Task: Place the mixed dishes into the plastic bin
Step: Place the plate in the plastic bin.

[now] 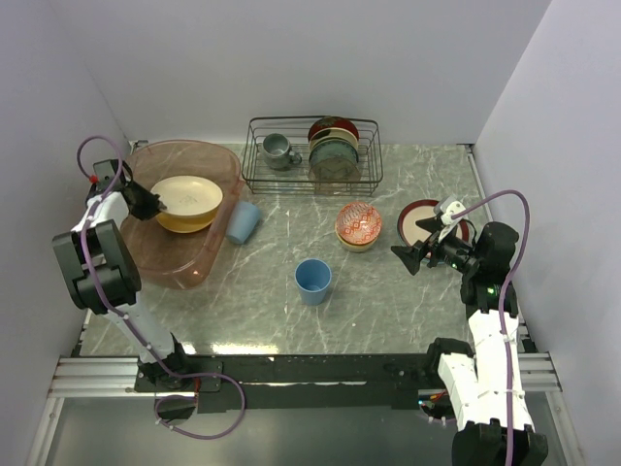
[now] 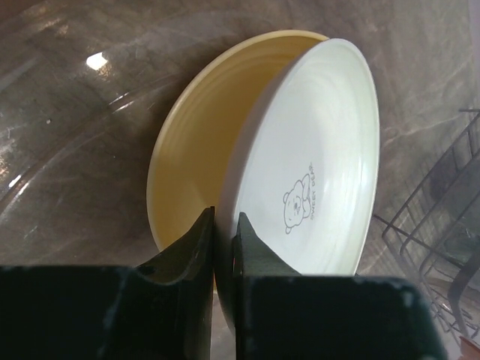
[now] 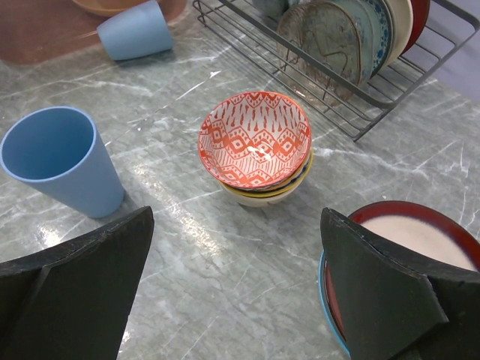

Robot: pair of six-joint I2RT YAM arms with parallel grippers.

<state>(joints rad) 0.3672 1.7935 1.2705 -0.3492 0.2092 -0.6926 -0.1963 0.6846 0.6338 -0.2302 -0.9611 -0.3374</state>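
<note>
The pinkish plastic bin [image 1: 170,267] sits at the far left. Inside it, a white plate [image 2: 315,150] with a small bear drawing leans tilted on an orange-yellow plate [image 2: 202,127]. My left gripper [image 2: 225,219] is shut on the white plate's rim. On the table stand a red-patterned bowl [image 3: 255,139] stacked on a cream bowl [image 3: 262,196], an upright light-blue cup [image 3: 56,157] and a dark red plate [image 3: 409,232]. A second light-blue cup [image 1: 244,221] lies against the bin. My right gripper [image 3: 237,217] hangs open above bare table beside the dark red plate.
A black wire rack [image 1: 310,155] with a grey mug and upright dark plates stands at the back centre. White walls close in the left, back and right sides. The marbled tabletop [image 1: 388,311] is bare in front of the bowls.
</note>
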